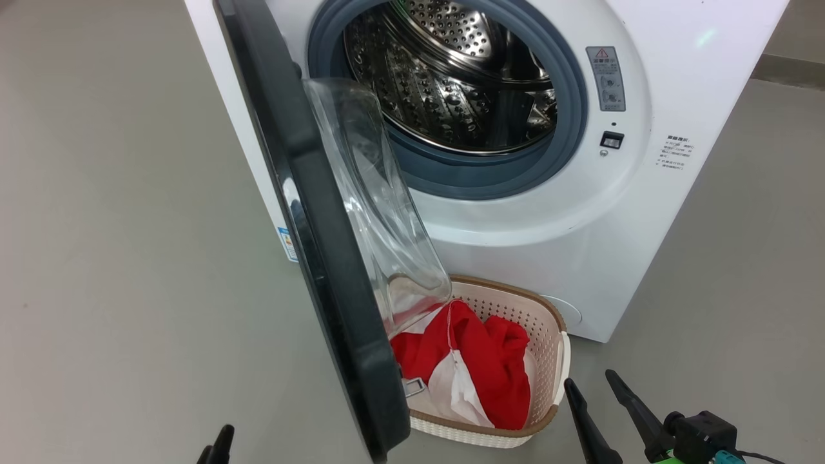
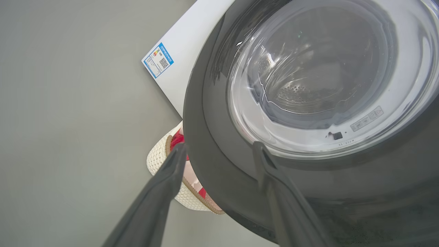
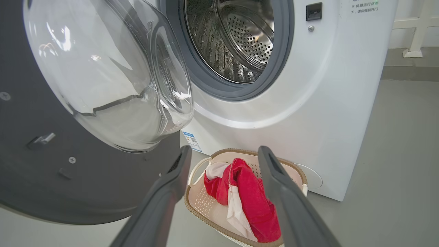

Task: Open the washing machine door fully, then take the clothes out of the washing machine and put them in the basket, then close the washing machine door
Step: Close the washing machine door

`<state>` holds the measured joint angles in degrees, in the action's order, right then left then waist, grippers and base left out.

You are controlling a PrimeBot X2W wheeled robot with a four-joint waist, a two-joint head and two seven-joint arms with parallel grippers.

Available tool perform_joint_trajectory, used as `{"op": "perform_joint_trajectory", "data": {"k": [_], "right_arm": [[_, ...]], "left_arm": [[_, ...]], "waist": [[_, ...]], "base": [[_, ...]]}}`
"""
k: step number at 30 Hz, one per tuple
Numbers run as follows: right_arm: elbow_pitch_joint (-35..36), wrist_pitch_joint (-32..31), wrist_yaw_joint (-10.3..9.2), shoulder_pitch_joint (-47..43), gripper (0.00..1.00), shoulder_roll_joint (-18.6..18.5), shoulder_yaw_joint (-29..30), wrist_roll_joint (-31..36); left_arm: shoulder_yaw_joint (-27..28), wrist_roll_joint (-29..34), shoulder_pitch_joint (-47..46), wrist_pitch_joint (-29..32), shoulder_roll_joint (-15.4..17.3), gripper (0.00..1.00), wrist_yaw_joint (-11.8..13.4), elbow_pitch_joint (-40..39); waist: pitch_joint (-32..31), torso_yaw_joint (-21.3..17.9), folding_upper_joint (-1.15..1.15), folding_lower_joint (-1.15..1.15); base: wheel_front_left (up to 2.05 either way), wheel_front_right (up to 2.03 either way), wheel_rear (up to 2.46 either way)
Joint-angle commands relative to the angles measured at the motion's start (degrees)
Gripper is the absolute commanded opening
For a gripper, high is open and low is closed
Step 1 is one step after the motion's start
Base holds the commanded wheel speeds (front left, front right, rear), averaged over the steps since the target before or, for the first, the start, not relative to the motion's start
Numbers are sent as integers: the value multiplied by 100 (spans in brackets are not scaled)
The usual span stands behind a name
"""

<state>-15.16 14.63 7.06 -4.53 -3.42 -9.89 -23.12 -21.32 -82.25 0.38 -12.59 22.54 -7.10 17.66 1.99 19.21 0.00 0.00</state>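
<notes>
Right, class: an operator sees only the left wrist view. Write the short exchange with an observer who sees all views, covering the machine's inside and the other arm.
Operator: Anything inside?
Observer: The drum shows bare steel where visible.
Operator: And my other arm?
Observer: The right gripper is open and empty, just right of the basket in the head view.

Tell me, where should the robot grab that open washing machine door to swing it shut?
Probably the washing machine door by its black rim's free edge, farthest from the washing machine, approached from the outer face by the open left gripper. The rim is thin; the glass bowl bulges on the inner side.
</notes>
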Motion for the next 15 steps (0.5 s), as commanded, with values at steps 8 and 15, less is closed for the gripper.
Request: {"op": "perform_joint_trajectory", "data": {"k": [8, 15], "right_arm": [[102, 37, 43, 152, 100, -59, -124, 53], [83, 37, 43, 150, 100, -55, -132, 48]], "left_arm": [[151, 827, -158, -236, -11, 100, -38, 401], [990, 2314, -102, -240, -512, 100, -38, 787]], "waist": [[23, 22, 0, 0], [-17, 17, 0, 0]], "base": [[0, 0, 0], [0, 0, 0]]}}
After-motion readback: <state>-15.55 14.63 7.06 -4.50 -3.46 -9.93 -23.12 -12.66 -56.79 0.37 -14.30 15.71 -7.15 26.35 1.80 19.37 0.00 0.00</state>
